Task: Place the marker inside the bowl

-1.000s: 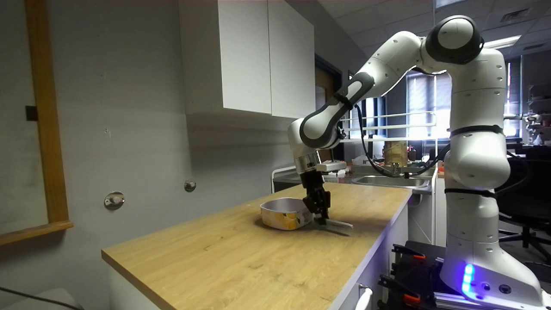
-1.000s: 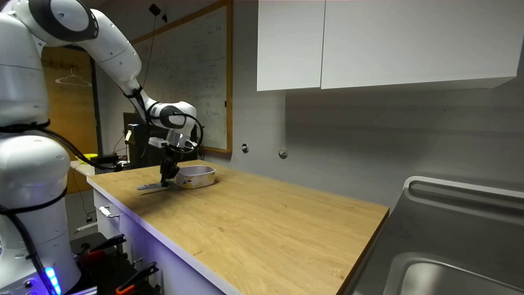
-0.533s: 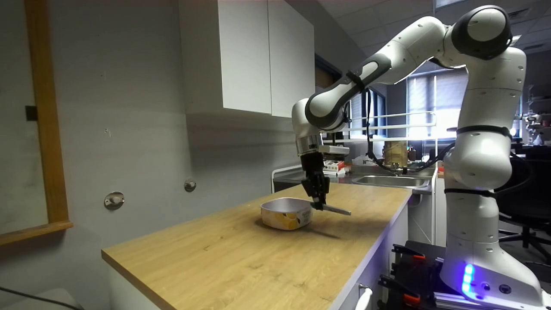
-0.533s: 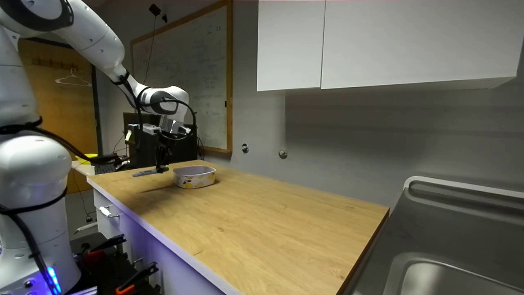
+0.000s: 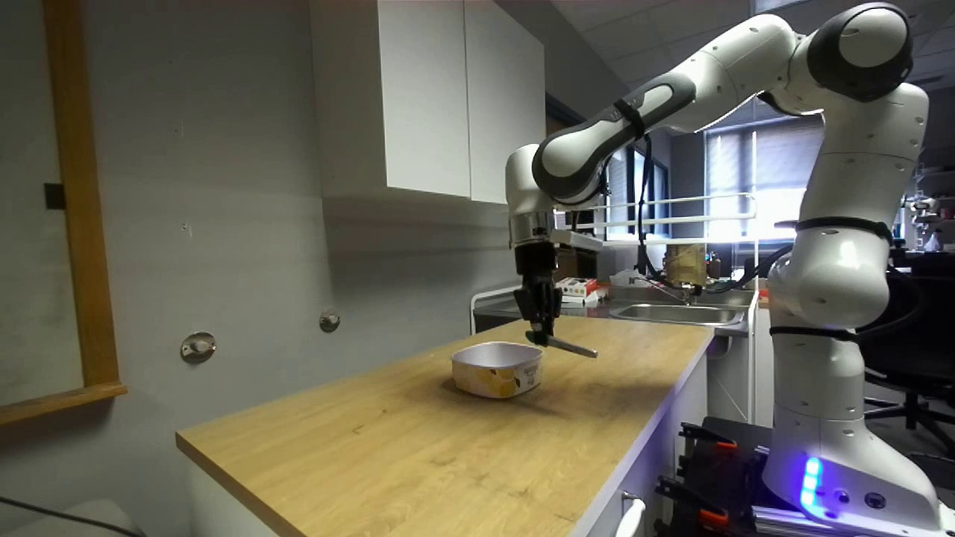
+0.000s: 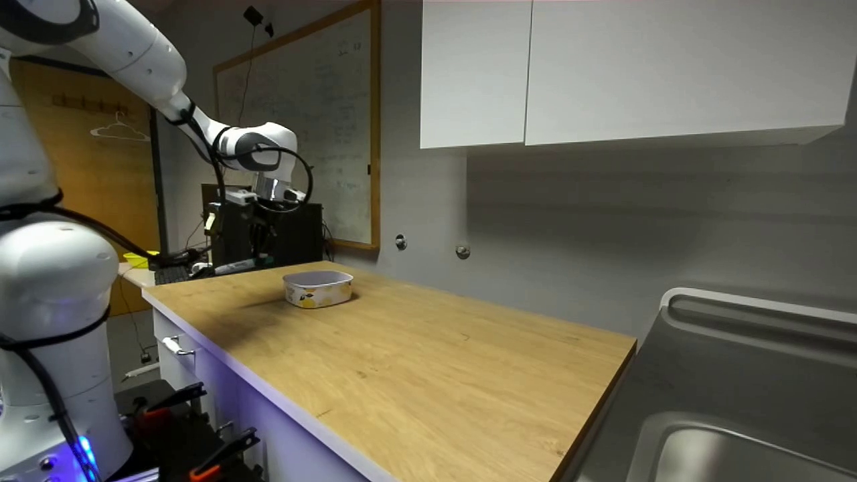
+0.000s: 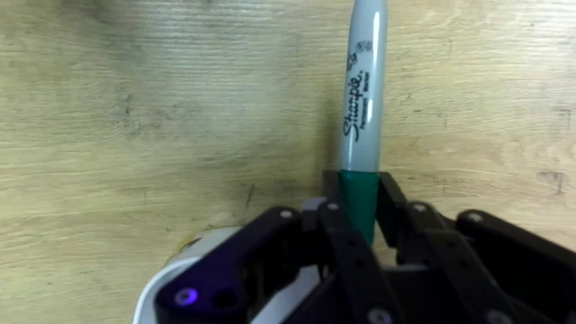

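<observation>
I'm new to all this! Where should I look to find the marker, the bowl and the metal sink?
Marker [image 7: 363, 114]: wrist view, on its grey printed barrel.
Bowl [image 6: 319, 295]: an exterior view, on its patterned outer wall.
Metal sink [image 5: 675, 315]: an exterior view, inside its basin.

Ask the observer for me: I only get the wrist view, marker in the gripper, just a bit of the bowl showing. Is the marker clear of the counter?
Observer: Yes, in both exterior views the marker hangs above the counter.
Operator: And what it goes into, upright or tipped?
Observer: Upright; both exterior views show the bowl standing on the counter.
Operator: Anything higher up?
Observer: A white cabinet, mounted higher than the gripper.
</observation>
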Controlling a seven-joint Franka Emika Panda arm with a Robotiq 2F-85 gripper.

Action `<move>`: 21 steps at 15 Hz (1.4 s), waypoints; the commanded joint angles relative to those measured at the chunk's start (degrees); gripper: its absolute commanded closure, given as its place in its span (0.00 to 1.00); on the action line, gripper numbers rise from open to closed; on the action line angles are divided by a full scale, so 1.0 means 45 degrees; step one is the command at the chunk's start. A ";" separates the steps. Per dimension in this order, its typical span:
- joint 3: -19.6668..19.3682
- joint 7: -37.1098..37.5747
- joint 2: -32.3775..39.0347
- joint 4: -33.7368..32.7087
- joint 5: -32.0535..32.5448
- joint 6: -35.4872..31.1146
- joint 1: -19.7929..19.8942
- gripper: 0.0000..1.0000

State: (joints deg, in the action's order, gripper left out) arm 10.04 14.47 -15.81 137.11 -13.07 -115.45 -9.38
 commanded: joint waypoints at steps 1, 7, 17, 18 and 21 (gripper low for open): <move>0.0503 0.0507 0.0469 -0.1200 0.0337 0.0321 -0.0158 0.93; 0.0965 0.1119 0.1666 -0.3204 0.1637 0.0705 -0.0100 0.93; -0.0035 0.0977 0.3859 -0.5635 0.3031 0.1569 0.0397 0.93; -0.0182 0.0917 0.4094 -0.5754 0.3001 0.1580 0.0458 0.93; -0.0490 0.0804 0.4587 -0.5912 0.2888 0.1698 0.0554 0.93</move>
State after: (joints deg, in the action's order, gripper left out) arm 8.90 18.45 1.68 113.14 -0.45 -109.74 -7.10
